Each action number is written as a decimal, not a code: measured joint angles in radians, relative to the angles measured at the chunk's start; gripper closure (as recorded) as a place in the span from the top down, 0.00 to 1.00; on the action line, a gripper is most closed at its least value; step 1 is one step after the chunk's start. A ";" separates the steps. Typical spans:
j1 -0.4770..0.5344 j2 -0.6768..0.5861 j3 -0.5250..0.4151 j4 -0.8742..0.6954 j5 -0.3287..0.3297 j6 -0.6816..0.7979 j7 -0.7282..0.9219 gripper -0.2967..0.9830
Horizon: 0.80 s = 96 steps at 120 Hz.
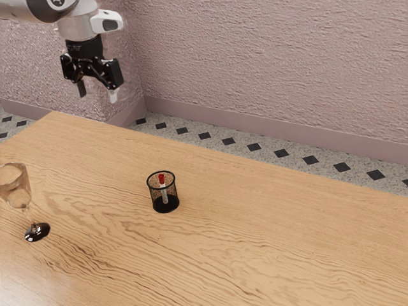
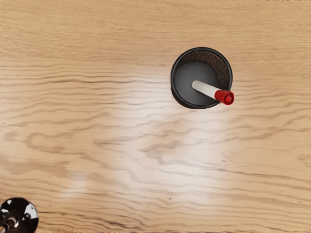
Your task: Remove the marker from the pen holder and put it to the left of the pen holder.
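Exterior view: the black two-finger gripper point(image 1: 97, 92) hangs in the air, well apart from the holder and above the level of the light wood-grain table point(image 1: 255, 239). Its fingers stand apart, with nothing between them. The slim white marker with a red cap point(image 1: 164, 190) is inside the round black mesh pen holder point(image 1: 153, 195), tilted, cap uppermost. The holder stands upright. Toward the exterior view's left stands a clear stemmed glass with a dark, glossy foot point(image 1: 37, 232), well apart from the holder.

Wrist view: the marker leans against the holder's wall, its cap reaching out past the rim. The glass's foot is well apart from both.

Assessment: the step in hand is the approach; removal is outstanding. The next move calls for bringing the gripper over the cap, turning it so the fingers pass either side of the leaning barrel, and lowering without striking the rim. A finger catching the mesh could tip the holder.
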 joint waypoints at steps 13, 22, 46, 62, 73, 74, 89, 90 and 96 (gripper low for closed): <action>0.029 0.000 0.000 0.000 -0.017 -0.002 -0.001 0.77; 0.050 0.000 -0.001 -0.001 -0.026 -0.002 -0.004 0.77; 0.108 0.128 -0.024 -0.010 -0.031 -0.054 -0.015 0.77; -0.052 0.454 -0.027 -0.011 -0.074 -0.091 -0.020 0.77; -0.060 0.509 -0.027 -0.005 -0.117 -0.105 -0.023 0.77; -0.060 0.511 -0.027 -0.004 -0.119 -0.106 -0.023 0.77; -0.038 0.516 -0.023 0.023 -0.143 -0.117 -0.027 0.77; -0.035 0.517 -0.023 0.027 -0.144 -0.117 -0.027 0.77; -0.007 0.520 -0.025 0.066 -0.148 -0.119 -0.033 0.77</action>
